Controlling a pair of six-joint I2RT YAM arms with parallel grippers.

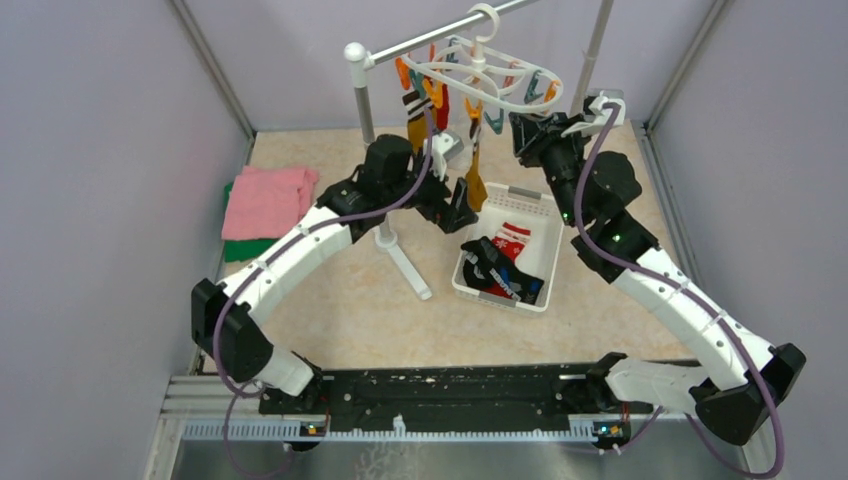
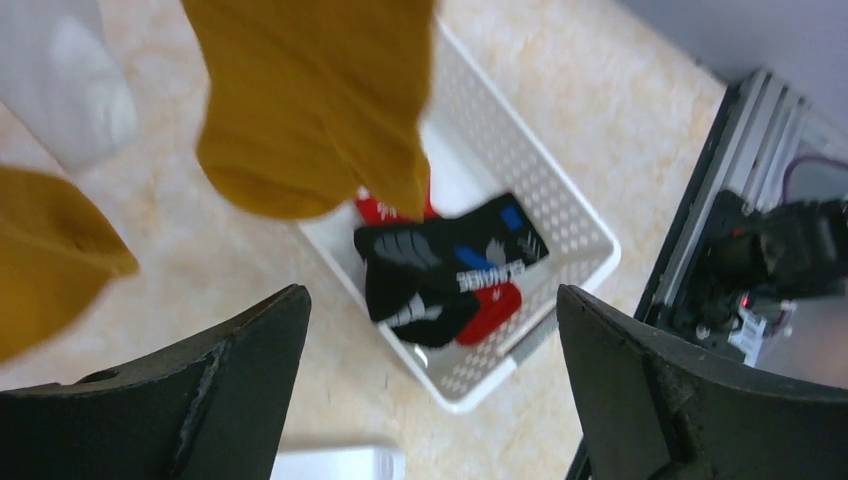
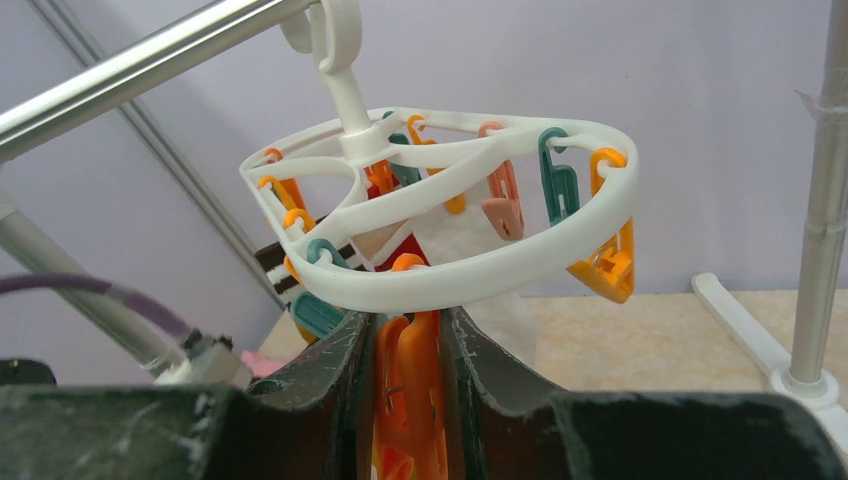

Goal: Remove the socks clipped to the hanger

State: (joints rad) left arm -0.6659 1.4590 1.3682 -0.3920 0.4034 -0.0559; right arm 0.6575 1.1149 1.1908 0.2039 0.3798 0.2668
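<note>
Socks (image 1: 505, 262): I see some in the basket (image 1: 540, 215), others clipped; left claw (image 2: 432, 310) released, right claw (image 3: 408, 335) pinching an orange clip (image 3: 415, 400).

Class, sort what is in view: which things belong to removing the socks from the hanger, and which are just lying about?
Job: hanger, mustard sock, orange clip, white basket, black sock.
Lying about: pink cloth, green cloth.

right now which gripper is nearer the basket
Left. The left gripper hovers open by the basket; the right gripper is up at the hanger, pinching an orange clip.
</note>
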